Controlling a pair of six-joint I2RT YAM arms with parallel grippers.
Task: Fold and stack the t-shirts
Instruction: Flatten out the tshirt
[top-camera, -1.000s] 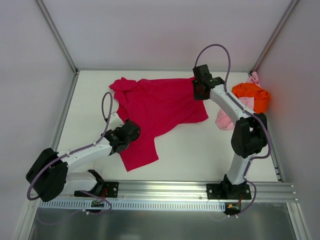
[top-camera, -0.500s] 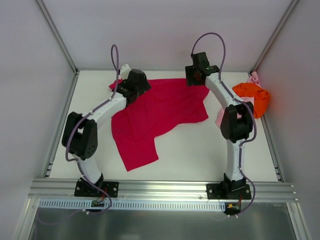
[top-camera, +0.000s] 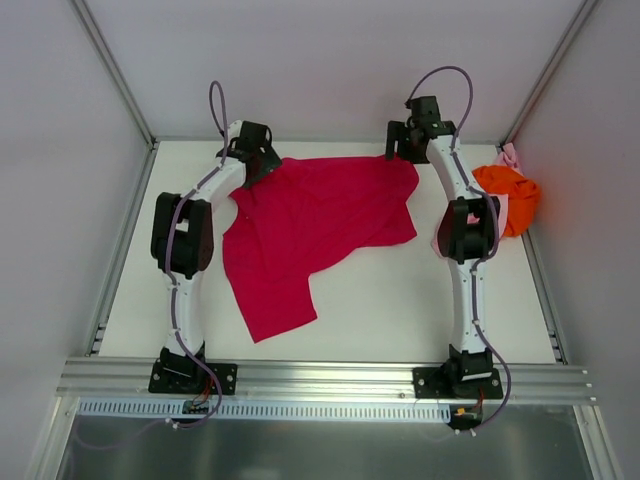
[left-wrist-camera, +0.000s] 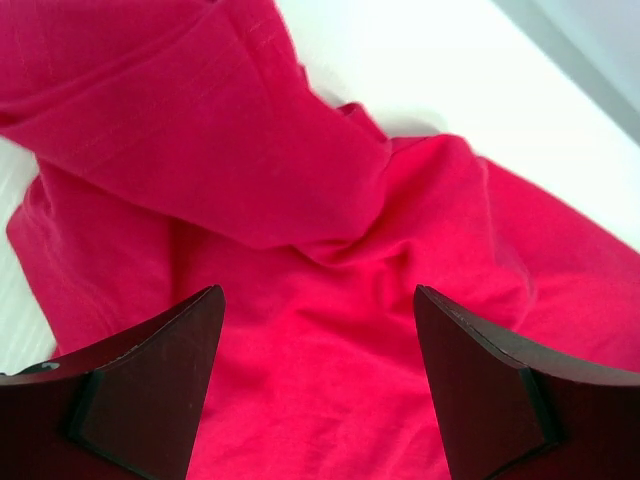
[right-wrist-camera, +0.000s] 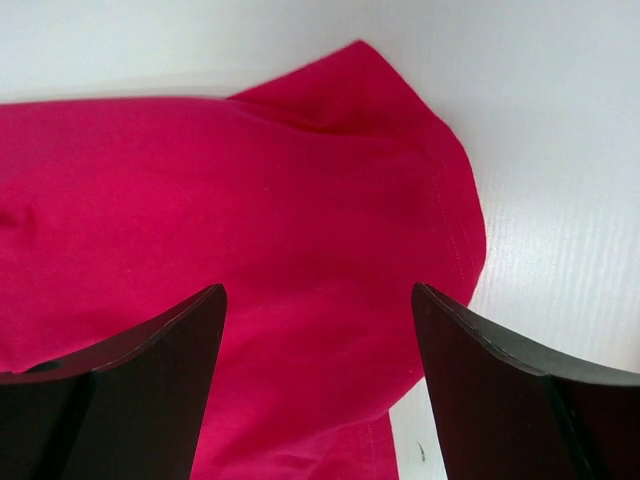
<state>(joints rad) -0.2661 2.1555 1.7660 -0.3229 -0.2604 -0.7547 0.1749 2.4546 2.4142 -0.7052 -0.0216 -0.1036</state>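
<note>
The crimson t-shirt (top-camera: 320, 215) lies spread on the table (top-camera: 400, 300). Its far edge runs left to right along the back, and a long flap trails toward the near left. The left gripper (left-wrist-camera: 318, 295) and right gripper (right-wrist-camera: 318, 292) hover wide open over its far corners, holding nothing. Only the wrist views show stitched hems and a folded-over sleeve. The orange t-shirt (top-camera: 505, 192) and pale pink t-shirt (top-camera: 447, 240) lie bunched at the right.
</note>
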